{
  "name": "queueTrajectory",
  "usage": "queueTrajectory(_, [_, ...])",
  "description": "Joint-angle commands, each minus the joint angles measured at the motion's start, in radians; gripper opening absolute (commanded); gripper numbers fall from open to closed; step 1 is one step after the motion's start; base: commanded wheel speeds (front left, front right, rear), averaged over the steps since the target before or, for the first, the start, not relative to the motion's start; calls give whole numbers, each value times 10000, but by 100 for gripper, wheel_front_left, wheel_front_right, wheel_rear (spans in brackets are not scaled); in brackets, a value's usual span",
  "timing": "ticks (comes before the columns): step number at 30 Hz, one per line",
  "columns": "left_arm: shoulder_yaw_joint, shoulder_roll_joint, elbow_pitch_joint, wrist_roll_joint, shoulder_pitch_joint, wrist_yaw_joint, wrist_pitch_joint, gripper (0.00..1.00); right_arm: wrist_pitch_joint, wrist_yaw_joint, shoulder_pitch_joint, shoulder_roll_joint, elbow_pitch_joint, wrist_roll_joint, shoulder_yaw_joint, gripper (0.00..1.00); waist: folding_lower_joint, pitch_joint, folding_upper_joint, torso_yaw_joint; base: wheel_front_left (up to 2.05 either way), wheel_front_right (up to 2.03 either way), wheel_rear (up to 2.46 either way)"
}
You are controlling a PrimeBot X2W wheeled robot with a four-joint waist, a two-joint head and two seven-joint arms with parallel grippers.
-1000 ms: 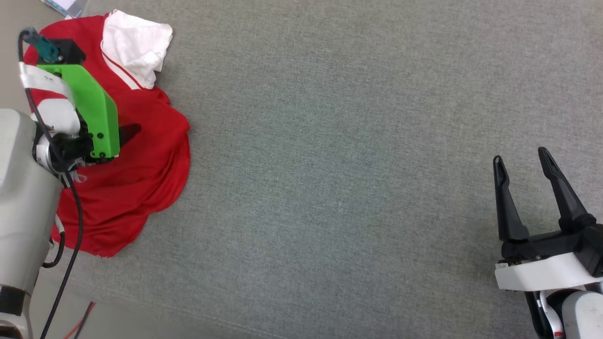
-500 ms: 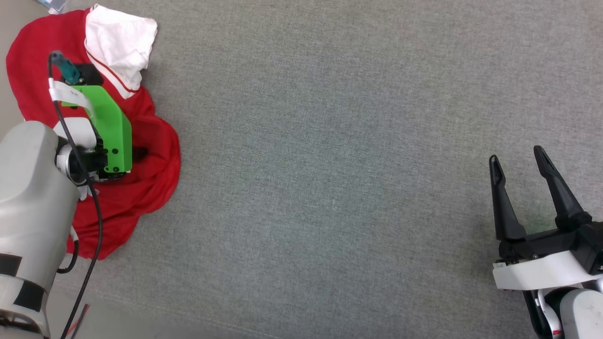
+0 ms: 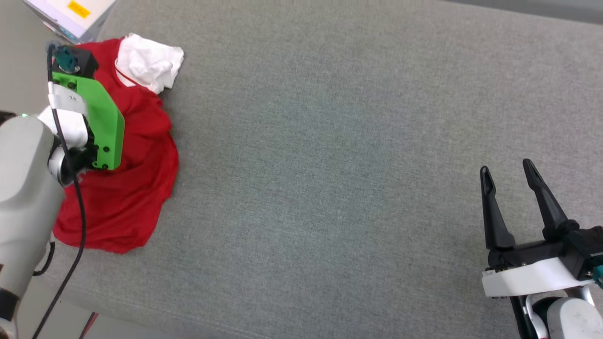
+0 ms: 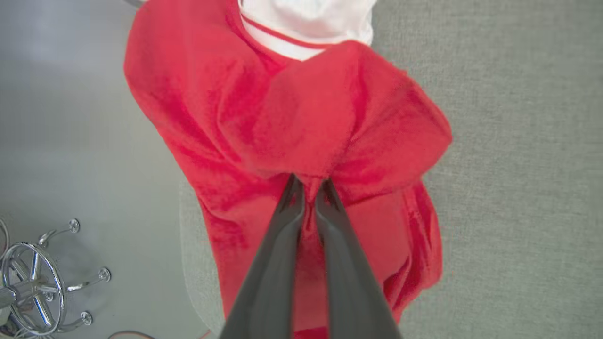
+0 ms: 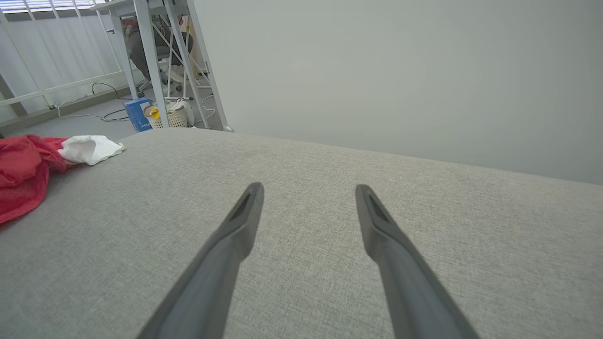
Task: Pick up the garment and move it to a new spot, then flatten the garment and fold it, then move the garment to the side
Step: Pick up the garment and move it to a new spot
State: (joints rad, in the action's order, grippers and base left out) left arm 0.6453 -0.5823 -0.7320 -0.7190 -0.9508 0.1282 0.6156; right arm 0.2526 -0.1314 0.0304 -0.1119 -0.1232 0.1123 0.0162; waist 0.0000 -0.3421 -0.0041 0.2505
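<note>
Left pincer [image 4: 309, 184] tight on a red fold of the garment [image 4: 330, 117]

Left arm and garment across one second. Your left gripper [image 4: 308, 187] drew the garment [image 3: 141, 155] together. The red body, spread wide a second before, gathered into a narrower heap that rose toward the pinched fingertips. The dark fingertip seen earlier against the cloth passed out of sight behind the green bracket [image 3: 106, 122]. The white sleeve [image 3: 150, 66] crumpled smaller. Your head camera also tilted, and more of the box [image 3: 70, 16] came into the upper left corner.
</note>
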Motion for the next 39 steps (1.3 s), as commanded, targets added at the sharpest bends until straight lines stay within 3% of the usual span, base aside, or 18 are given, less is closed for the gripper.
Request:
queueTrajectory(1, [92, -135, 244, 57, -294, 23, -172, 0, 92, 7, -132, 57, 45, 102, 0, 100, 0, 437, 41, 52, 0, 0, 0])
queueTrajectory(10, [820, -376, 2189, 179, -1002, 24, -965, 0, 92, 7, -409, 408, 182, 134, 47, 100, 0, 1118, 41, -293, 0, 0, 0])
queueTrajectory(20, [1618, 246, 3741, 424, -1691, 24, -1484, 0, 92, 7, -307, 588, 207, 214, 20, 100, 0, 1274, 41, -1522, 0, 0, 0])
queueTrajectory(26, [2167, 1030, 4205, 488, -2181, 24, -1890, 0, 92, 7, -251, 611, 242, 442, 39, 100, 0, 1120, 41, -2436, 0, 0, 0])
queueTrajectory(32, [2909, 2196, 4231, 545, -2426, 24, -2549, 0, 92, 7, -237, 614, 285, 766, -106, 100, 0, 917, 41, -3092, 0, 0, 0])
queueTrajectory(39, [4555, 3498, 3701, 303, -2098, 25, -3230, 0, 92, 7, -159, 615, 305, 915, -206, 100, 0, 672, 41, -3477, 0, 0, 0])
